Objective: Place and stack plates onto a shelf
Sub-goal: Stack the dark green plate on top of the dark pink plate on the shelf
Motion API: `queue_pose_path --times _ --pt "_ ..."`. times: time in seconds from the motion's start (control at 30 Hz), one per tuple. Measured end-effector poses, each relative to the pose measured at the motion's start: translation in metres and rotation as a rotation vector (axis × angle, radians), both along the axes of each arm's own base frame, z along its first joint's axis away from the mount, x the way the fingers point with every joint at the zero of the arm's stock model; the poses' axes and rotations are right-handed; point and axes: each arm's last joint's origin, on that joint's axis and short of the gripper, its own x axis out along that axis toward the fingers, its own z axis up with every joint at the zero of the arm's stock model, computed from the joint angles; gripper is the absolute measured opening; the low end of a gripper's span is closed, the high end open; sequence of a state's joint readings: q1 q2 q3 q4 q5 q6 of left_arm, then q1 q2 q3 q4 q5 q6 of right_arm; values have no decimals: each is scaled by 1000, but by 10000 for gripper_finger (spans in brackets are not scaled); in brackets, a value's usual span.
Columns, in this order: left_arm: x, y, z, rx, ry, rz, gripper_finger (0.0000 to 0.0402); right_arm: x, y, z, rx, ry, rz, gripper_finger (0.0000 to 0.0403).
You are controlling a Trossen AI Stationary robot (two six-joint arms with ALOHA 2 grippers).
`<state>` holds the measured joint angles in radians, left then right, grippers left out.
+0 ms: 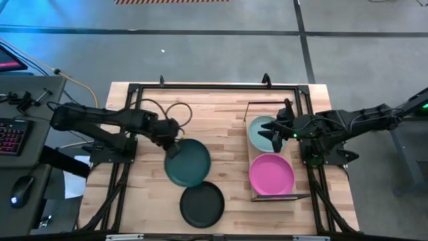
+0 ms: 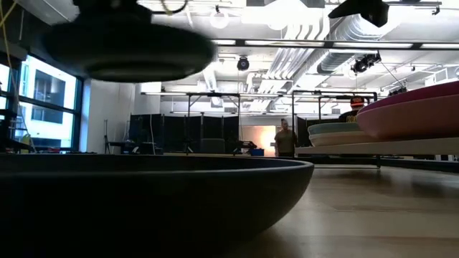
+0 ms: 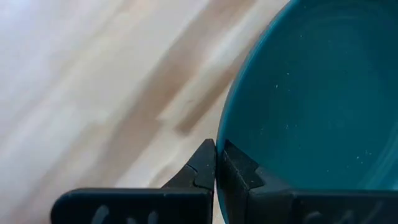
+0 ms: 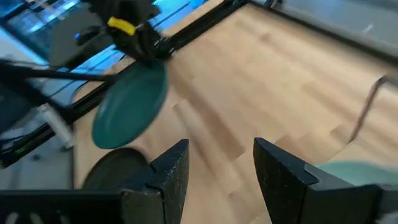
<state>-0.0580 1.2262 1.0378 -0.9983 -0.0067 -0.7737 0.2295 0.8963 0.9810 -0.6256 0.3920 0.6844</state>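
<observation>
Black plate point(image 2: 143, 193) nearest the low camera, flat on the table point(image 1: 227, 120), lower centre of the high view. Left gripper point(image 3: 217, 158): fingers clamped on the dark green plate's point(image 1: 188, 163) rim, plate lifted. Right gripper point(image 4: 217, 165): fingers apart, over the pale teal plate point(image 1: 261, 131). Magenta plate point(image 1: 271, 174) on the shelf point(image 1: 253, 107), right of centre.

No text, label, brand, number or sign can be read in any of the views. The keyboard point(image 1: 11, 136) beside the desk, out past the left arm, shows only glowing keys with no legible characters, and the striped strip point(image 1: 170, 2) on the floor beyond the desk carries a hazard pattern but no writing.
</observation>
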Motion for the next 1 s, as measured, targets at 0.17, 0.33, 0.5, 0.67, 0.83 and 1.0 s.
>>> queue_pose_path --times 0.17,0.33,0.5,0.67,0.83,1.0 --pt "48 -13 -14 -77 -189 27 0 -2 3 -3 111 35 75 160" --pt "100 -22 -36 -136 -326 79 0 -5 7 -3 134 43 109 160" --pt "148 -26 -39 -91 -330 59 0 -17 5 8 111 -42 93 160" --pt "198 -27 -30 -39 -386 -4 0 -31 0 19 92 -142 64 160" --pt "233 -24 -29 -7 -426 -15 0 -39 -3 23 91 -175 48 160" --pt "254 -23 -32 1 -475 -17 0 -37 -2 22 90 -167 48 160"
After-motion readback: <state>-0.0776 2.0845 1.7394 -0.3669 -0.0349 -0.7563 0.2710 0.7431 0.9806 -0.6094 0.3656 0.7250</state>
